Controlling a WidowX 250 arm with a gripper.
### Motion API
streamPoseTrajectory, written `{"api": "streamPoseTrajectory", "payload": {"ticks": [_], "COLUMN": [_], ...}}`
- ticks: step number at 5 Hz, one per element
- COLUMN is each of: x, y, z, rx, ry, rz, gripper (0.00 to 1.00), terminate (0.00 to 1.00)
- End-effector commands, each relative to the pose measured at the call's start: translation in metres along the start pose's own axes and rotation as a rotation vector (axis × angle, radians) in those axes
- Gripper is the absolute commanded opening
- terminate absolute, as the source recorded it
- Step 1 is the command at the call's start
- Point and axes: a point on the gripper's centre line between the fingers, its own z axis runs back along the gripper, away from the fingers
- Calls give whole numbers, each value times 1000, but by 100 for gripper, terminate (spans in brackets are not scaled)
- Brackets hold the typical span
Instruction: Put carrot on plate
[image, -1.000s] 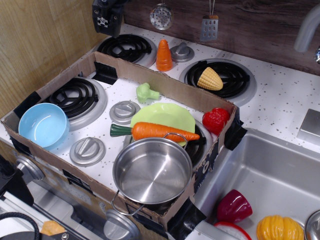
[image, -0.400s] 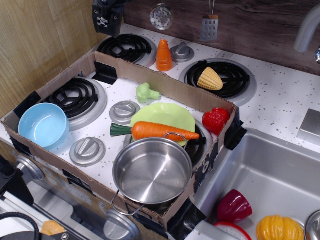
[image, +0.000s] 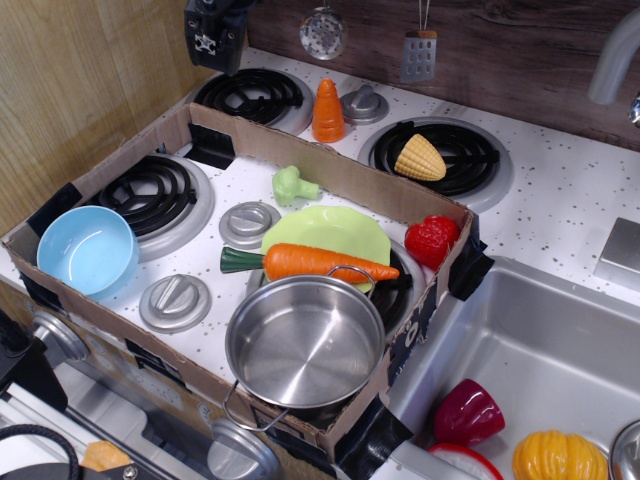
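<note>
Carrot (image: 315, 262): lies flat across the near edge of the plate, its long axis running roughly left to right in the view, slightly tilted; dark green stem end at the left, overhanging the rim onto the white stovetop; tapered orange tip at the right, beside the pot's handle.
Plate (image: 335, 227): lime green with a wavy rim, inside the cardboard frame, near its right side; the carrot's middle and tip rest on it.
Gripper (image: 213, 30): dark, at the top left edge of the view above the back left burner, well apart from the carrot; only part of it shows, and how far the jaws stand open cannot be told; nothing is seen held.
Steel pot (image: 305, 342): empty, just in front of the plate, its rear handle touching or nearly touching the carrot.
Cardboard frame (image: 330, 168): low walls enclosing the front burners, blue bowl, plate and pot.
Blue bowl (image: 87, 250): at the frame's left corner.
Green toy (image: 294, 185): just behind the plate.
Red toy (image: 432, 240): to the right of the plate, against the frame wall.
Orange cone toy (image: 327, 111): upright behind the frame, between the back burners.
Corn piece (image: 420, 158): on the back right burner.
</note>
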Motion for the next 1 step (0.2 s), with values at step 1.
{"api": "streamPoseTrajectory", "payload": {"ticks": [1], "x": [0], "y": [9], "z": [24], "rx": [55], "ry": [-9], "rz": [18], "gripper": [100], "terminate": [100]}}
